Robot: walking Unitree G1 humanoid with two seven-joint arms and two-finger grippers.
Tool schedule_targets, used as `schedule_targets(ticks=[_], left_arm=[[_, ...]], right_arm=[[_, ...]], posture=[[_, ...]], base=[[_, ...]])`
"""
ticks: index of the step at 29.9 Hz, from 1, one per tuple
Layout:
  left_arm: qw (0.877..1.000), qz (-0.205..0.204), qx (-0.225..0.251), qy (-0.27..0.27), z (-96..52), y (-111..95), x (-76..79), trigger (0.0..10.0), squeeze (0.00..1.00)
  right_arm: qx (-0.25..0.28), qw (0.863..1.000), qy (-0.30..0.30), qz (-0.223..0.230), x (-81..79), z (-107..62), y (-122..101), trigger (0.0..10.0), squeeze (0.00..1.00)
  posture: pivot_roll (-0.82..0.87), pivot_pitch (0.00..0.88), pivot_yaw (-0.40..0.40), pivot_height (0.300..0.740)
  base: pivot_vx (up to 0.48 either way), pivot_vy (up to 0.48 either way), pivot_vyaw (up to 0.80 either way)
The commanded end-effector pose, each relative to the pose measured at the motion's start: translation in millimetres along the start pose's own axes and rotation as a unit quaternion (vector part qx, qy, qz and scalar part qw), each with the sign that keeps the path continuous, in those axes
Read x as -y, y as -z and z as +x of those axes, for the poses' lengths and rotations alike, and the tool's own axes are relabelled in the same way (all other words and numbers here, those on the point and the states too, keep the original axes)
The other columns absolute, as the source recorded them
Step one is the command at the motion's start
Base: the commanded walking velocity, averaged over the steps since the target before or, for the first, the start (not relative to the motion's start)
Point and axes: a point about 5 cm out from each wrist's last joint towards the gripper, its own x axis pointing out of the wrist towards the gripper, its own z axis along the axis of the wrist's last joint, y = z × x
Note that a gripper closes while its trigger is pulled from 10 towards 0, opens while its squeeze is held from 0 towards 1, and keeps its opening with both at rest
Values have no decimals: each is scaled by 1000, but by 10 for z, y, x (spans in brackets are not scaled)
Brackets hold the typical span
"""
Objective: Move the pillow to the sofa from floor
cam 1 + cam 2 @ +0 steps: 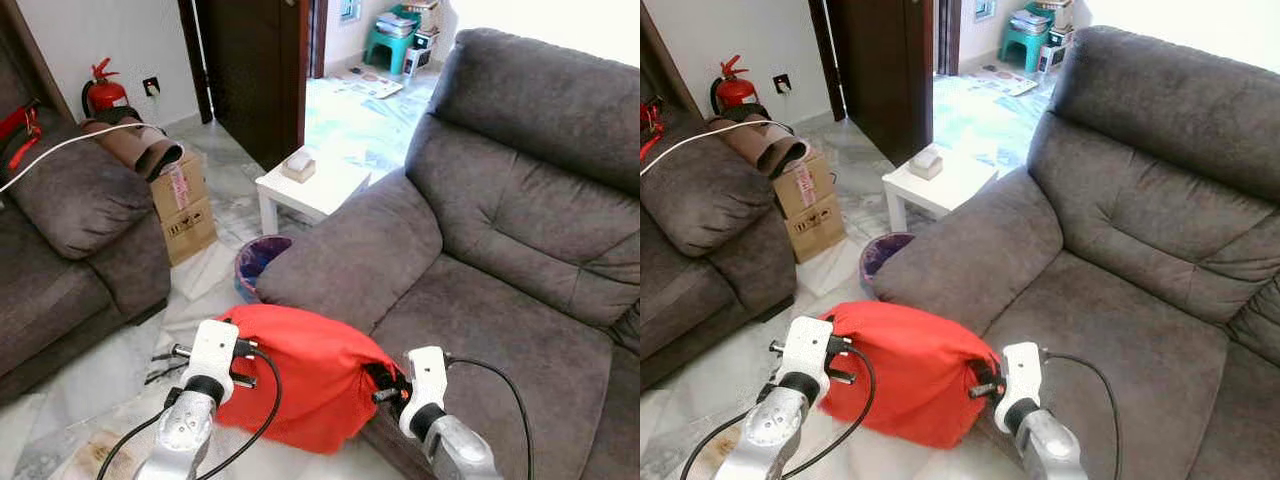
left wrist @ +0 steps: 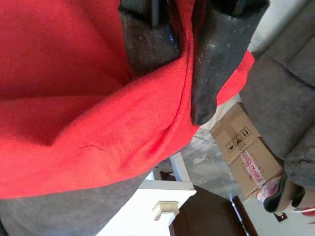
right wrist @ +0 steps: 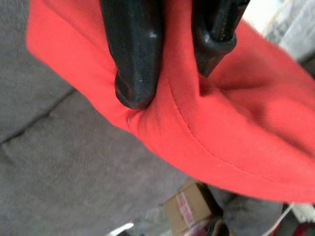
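Both silver arms are cut off by the lower edge, the left gripper (image 2: 179, 64) and right gripper (image 3: 170, 54) each pinching an end of the soft red fabric pillow (image 1: 300, 375), held off the marble floor (image 1: 90, 400) against the grey upholstered sofa (image 1: 480, 300), partly hiding a purple bin (image 1: 258, 262), contents indiscernible.

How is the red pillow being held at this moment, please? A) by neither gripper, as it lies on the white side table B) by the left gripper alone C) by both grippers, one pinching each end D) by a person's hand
C: the left gripper and the right gripper each pinch a fold of the red pillow, one at either end.
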Motion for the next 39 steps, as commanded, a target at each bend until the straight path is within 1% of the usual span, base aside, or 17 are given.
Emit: schedule_targets(ticks=[1, 3, 5, 8, 11, 13, 19, 22, 24, 27, 30, 31, 32, 36, 38, 39], left_arm=[[997, 17, 71, -22, 43, -276, -74, 10000, 0], [997, 21, 69, -36, 32, -267, -91, 10000, 0], [997, 23, 63, -44, 31, -243, -125, 10000, 0], [997, 22, 63, -42, 34, -236, -132, 10000, 0], [997, 32, 69, -30, 27, -244, -111, 10000, 0], [997, 24, 63, -30, 28, -219, -116, 10000, 0], [997, 21, 59, -36, 20, -203, -154, 10000, 0], [997, 20, 58, -38, 16, -201, -161, 10000, 0], [997, 22, 58, -36, 20, -203, -163, 10000, 0], [997, 23, 58, -37, 24, -207, -167, 10000, 0], [997, 35, 52, -45, 15, -191, -176, 10000, 0], [997, 32, 48, -50, 12, -178, -182, 10000, 0], [997, 21, 46, -56, 11, -170, -189, 10000, 0], [997, 8, 51, -50, 22, -185, -180, 10000, 0], [997, 28, 53, -40, 27, -192, -166, 10000, 0], [997, 31, 53, -35, 28, -192, -157, 10000, 0]], right_arm=[[55, 997, 45, 35, 95, -9, -182, 10000, 0], [69, 995, 59, 50, 91, -6, -208, 10000, 0], [74, 994, 65, 52, 78, -3, -204, 10000, 0], [71, 994, 66, 50, 60, 1, -188, 10000, 0], [69, 994, 68, 52, 58, -6, -176, 10000, 0], [69, 995, 68, 35, 78, -21, -181, 10000, 0], [75, 993, 85, 33, 134, -33, -210, 10000, 0], [78, 992, 88, 39, 131, -32, -212, 10000, 0], [76, 993, 86, 27, 124, -24, -217, 10000, 0], [76, 993, 88, 27, 121, -10, -227, 10000, 0], [80, 992, 89, 28, 123, -7, -244, 10000, 0], [81, 992, 89, 28, 124, -6, -248, 10000, 0], [82, 992, 88, 27, 127, -6, -255, 10000, 0], [81, 992, 90, 23, 139, -7, -258, 10000, 0], [80, 992, 91, 22, 143, -4, -261, 10000, 0], [80, 992, 91, 22, 144, -3, -262, 10000, 0]], posture=[[153, 101, -48, 740], [155, 95, -45, 740], [153, 89, -40, 740], [151, 81, -35, 740], [145, 72, -32, 740], [139, 62, -29, 740], [141, 54, -22, 740], [143, 54, -23, 740], [147, 60, -24, 740], [148, 71, -24, 740], [146, 76, -26, 740], [146, 76, -27, 740], [147, 77, -28, 740], [149, 81, -32, 740], [149, 84, -35, 740], [149, 84, -35, 740]], base=[[0, 0, 0], [0, 0, 0], [0, 0, 0], [0, 0, 0], [0, 0, -800], [0, 0, -800], [0, 0, -800], [0, 0, -800], [0, 0, -800], [0, 0, -800], [0, -157, -800], [0, -472, -800], [0, -472, -800], [0, -354, -800], [0, 0, -800], [0, 0, -800]])
